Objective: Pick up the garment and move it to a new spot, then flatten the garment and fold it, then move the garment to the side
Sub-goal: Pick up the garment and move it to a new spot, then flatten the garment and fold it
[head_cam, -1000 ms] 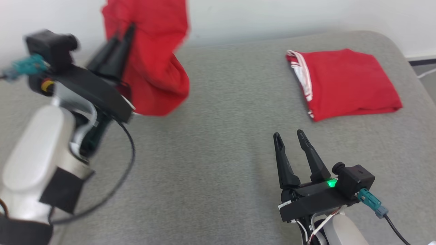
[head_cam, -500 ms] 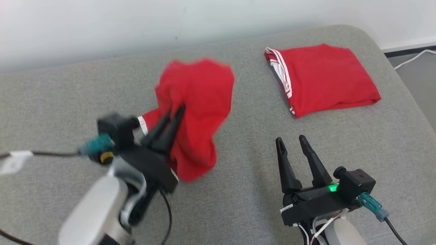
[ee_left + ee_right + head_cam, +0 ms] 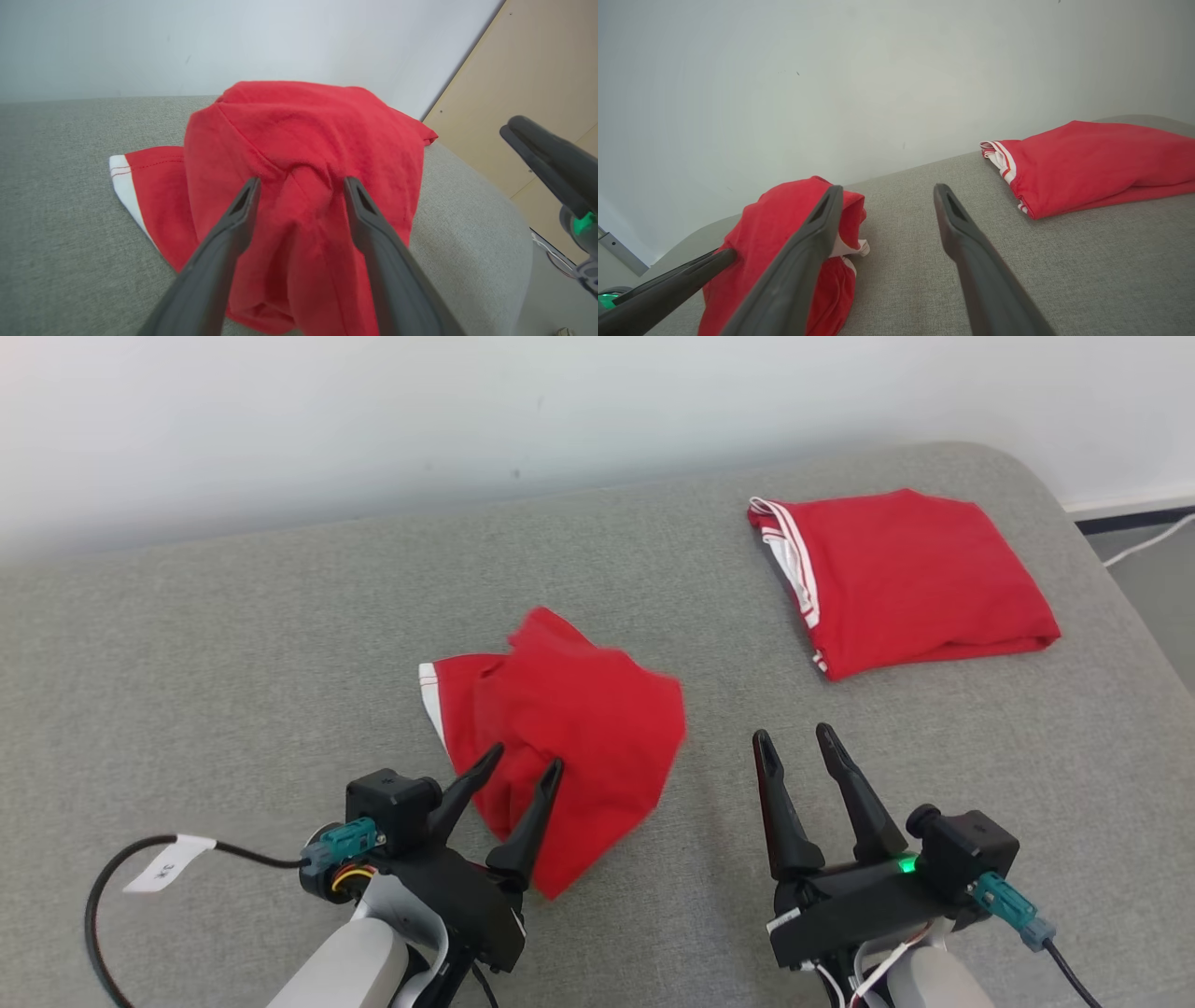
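Bright, even light casts faint shadows; the crumpled garment (image 3: 569, 737) looks slightly motion-blurred.

- garment (image 3: 569, 728): right edge smeared in head view; near end hidden behind left gripper (image 3: 526, 758) fingers.
- left wrist view: garment's bottom cut by frame edge; can't tell if fingers touch the cloth.
- folded garment (image 3: 910, 579): cut by right edge in right wrist view.
- right wrist view: right gripper (image 3: 887, 187) finger covers part of garment.
- cable tag (image 3: 168, 870): print too small to read.
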